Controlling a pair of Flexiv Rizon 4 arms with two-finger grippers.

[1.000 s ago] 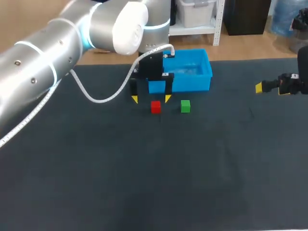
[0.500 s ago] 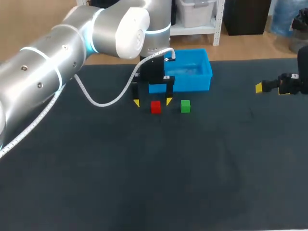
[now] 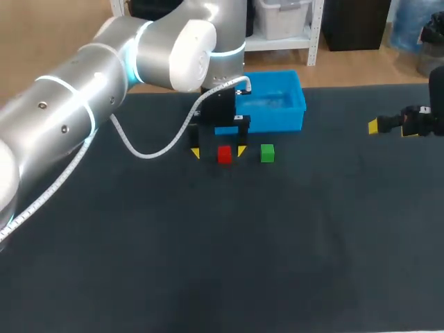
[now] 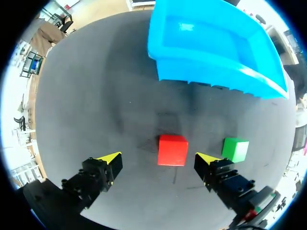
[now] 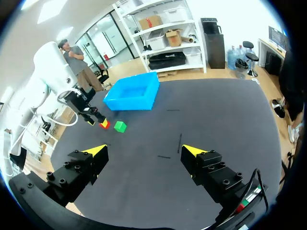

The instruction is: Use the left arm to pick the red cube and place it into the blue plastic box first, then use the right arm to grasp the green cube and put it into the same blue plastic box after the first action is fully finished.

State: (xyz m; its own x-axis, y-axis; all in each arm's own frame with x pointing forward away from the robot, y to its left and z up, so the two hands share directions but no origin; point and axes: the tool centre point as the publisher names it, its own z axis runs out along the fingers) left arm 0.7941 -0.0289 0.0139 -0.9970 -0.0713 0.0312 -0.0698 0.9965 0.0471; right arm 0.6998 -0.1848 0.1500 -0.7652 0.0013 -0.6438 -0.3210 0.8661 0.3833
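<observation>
The left arm (image 3: 69, 118) was clad in brushed silver shells set with small dark screws. It carried a glossy white joint cap (image 3: 186, 47) and glowing pale-blue rings (image 3: 130, 61) at the joints. A white cable (image 3: 149, 144) looped from the arm to the wrist, and a ribbed white conduit (image 3: 47, 182) ran along the underside. The left hand (image 4: 157, 158) was black, its two fingers (image 4: 96, 175) built of bolted blocks ending in yellow triangular tips. The right hand (image 5: 143, 151) matched, with small red and green marks (image 5: 241, 203) at one finger's base.
</observation>
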